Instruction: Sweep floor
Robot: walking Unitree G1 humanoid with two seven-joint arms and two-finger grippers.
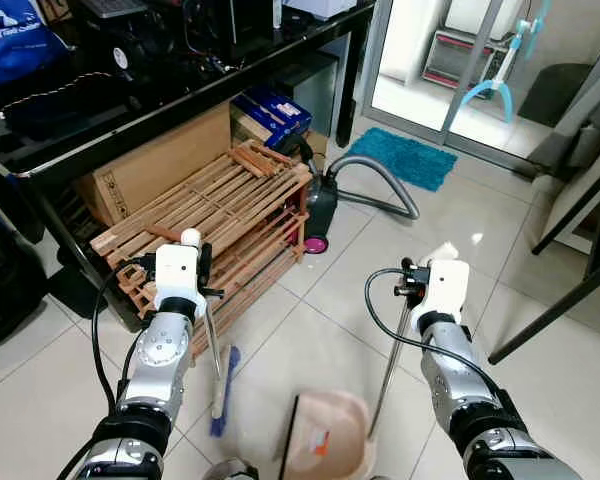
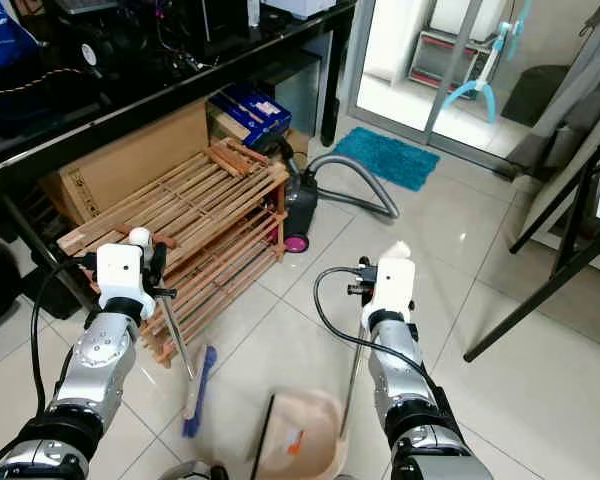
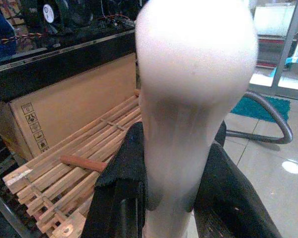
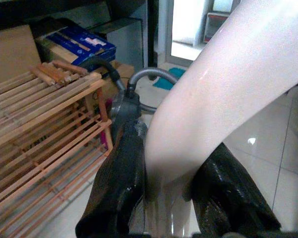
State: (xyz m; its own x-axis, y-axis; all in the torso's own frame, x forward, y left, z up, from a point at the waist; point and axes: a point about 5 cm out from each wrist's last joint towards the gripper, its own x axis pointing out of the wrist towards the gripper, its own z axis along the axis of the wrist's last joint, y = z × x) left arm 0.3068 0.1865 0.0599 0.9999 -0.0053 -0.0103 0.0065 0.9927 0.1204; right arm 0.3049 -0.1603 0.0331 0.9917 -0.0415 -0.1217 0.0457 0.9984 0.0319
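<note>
L gripper [image 3: 171, 198] clamps my broom [image 1: 223, 385], R gripper [image 4: 171, 191] clamps dustpan [image 1: 325, 430] handle; sweeping's underway, next brush twd pan.

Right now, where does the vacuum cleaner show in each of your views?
Left eye view: vacuum cleaner above centre, beside the wooden rack.
Right eye view: just above centre, at the rack's right end.
Left wrist view: its grey hose curves at the right edge.
Right wrist view: mid-frame, behind the black fingers.
Shared landmark: the rack.
</note>
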